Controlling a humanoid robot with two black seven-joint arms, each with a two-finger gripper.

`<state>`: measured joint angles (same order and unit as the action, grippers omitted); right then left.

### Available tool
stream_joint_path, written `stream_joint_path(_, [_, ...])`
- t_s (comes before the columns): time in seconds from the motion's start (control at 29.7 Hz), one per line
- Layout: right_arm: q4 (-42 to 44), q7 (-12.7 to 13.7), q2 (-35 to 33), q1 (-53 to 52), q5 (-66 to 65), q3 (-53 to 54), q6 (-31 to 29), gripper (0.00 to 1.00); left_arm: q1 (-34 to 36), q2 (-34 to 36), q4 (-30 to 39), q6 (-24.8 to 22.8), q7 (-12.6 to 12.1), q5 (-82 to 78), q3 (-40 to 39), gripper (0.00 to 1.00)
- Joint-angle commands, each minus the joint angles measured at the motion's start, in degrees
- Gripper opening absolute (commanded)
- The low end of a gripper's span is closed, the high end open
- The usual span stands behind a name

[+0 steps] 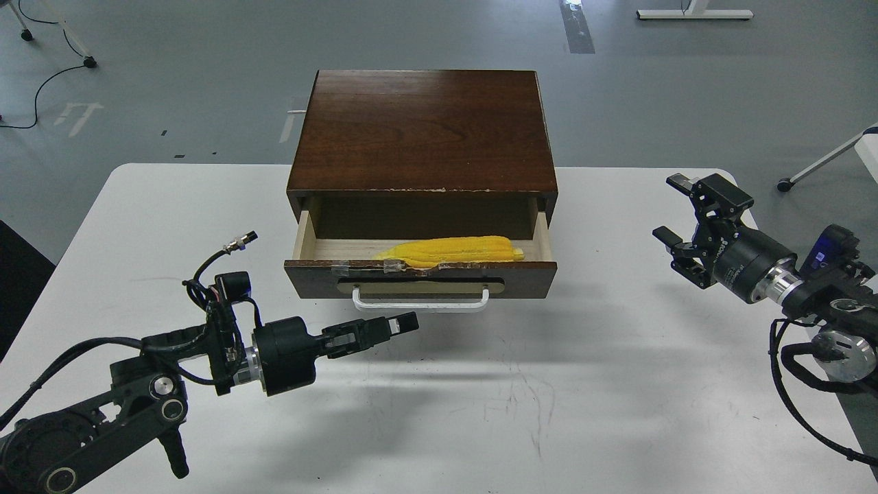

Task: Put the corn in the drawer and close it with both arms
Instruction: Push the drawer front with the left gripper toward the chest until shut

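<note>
The corn [453,250] already lies inside the drawer [420,276], stretched left to right along the pale wooden floor just behind the chipped, taped front edge, so the first half of the job looks done. What remains is the closing: the drawer stands pulled well out of the dark wooden box [422,130], its white bar handle [420,302] facing the near side of the white table [562,384]. The left gripper [394,324] hovers just in front of the handle, a little to the left of its middle, pointing right; its jaws look narrow, nearly together, and hold nothing. It is near the drawer front, but I cannot tell whether it touches it. The right gripper [675,213] waits well apart from the drawer, out at the right edge of the table, with jaws spread wide and empty. To my eye neither arm is yet pressing on the front. Though the task asks for both arms, I judge the left one will push the drawer in alone while the right one stays where it is, and an uneven push could jam the drawer askew.
</note>
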<state>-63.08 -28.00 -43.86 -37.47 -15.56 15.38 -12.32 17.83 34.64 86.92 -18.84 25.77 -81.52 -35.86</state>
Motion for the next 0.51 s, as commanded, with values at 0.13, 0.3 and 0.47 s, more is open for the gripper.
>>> stream_joint_path(0.13, [-0.02,0.00,0.01,0.20,0.00,0.08,0.01,0.97,0.10,-0.01,-0.52,0.11,-0.10,0.04,-0.79,0.00])
stream_joint_path(0.3, [-0.02,0.00,0.01,0.20,0.00,0.08,0.01,0.97,0.36,-0.09,-1.22,0.11,-0.10,0.04,-1.75,0.00])
stream_joint_path(0.47, [-0.02,0.00,0.01,0.20,0.09,0.17,0.01,0.97,0.36,-0.09,-1.49,0.20,-0.10,0.04,-1.85,0.00])
